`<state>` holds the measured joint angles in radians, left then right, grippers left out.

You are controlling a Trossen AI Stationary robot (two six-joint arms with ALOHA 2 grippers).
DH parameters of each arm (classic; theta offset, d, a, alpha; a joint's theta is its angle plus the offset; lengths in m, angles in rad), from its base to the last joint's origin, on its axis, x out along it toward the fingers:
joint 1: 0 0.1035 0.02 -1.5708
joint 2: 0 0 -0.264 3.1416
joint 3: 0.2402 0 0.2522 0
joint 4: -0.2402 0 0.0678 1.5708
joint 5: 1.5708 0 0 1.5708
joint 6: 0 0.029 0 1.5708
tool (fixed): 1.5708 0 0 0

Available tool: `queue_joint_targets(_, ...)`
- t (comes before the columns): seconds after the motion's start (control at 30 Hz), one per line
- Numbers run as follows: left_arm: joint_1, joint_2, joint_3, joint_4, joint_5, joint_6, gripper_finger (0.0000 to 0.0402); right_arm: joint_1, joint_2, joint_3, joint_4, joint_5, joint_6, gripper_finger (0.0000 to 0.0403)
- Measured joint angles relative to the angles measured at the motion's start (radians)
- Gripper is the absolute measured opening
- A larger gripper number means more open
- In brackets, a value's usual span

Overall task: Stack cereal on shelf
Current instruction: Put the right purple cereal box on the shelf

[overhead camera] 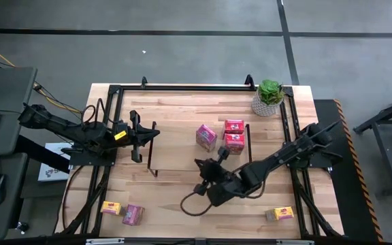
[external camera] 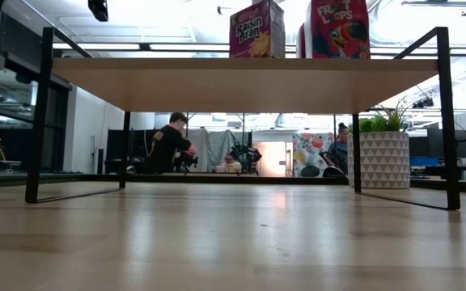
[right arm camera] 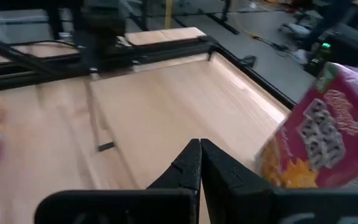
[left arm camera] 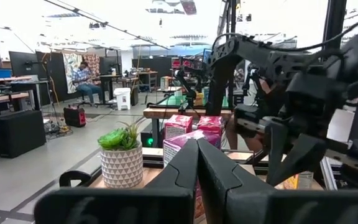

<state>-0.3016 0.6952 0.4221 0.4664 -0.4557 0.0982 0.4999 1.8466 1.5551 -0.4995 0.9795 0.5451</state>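
**Three boxes up, three still on the table**

Shelf point(overhead camera: 182, 139): low, wide, light-wood board on thin black wire legs, standing mid-table, level. Seen from table height as a broad plank point(external camera: 241, 81) spanning the frame.

On the shelf, toward its right end: magenta-pink Raisin Bran box point(overhead camera: 206, 137), upright, slightly turned; just beside it two red Froot Loops boxes point(overhead camera: 234, 126) and point(overhead camera: 235, 141), close together, upright. From the low view, pink box point(external camera: 257, 29) left of a red one point(external camera: 336, 28).

Off the shelf, on the tabletop near the front edge: yellow box point(overhead camera: 111, 208) lying flat at front left, second magenta-pink box point(overhead camera: 133, 214) just beside it; second yellow box point(overhead camera: 280, 214) lying at front right, well apart.
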Motion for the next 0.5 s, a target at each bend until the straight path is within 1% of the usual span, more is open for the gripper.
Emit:
queue_joint_targets(0.17, 0.000, 0.000, 0.000, -0.002, 0.000, -0.007, 0.0000, -0.007, 0.064, 0.071, -0.163, 0.049, 0.128, 0.0000)
queue_joint_targets(0.23, 0.000, 0.000, 0.000, -0.001, 0.000, -0.007, 0.0000, -0.010, 0.070, 0.075, -0.201, 0.069, 0.172, 0.0000)
queue_joint_targets(0.5, 0.000, 0.000, 0.000, -0.001, 0.000, -0.008, 0.0000, -0.046, 0.071, 0.067, -0.337, 0.088, 0.351, 0.0000)
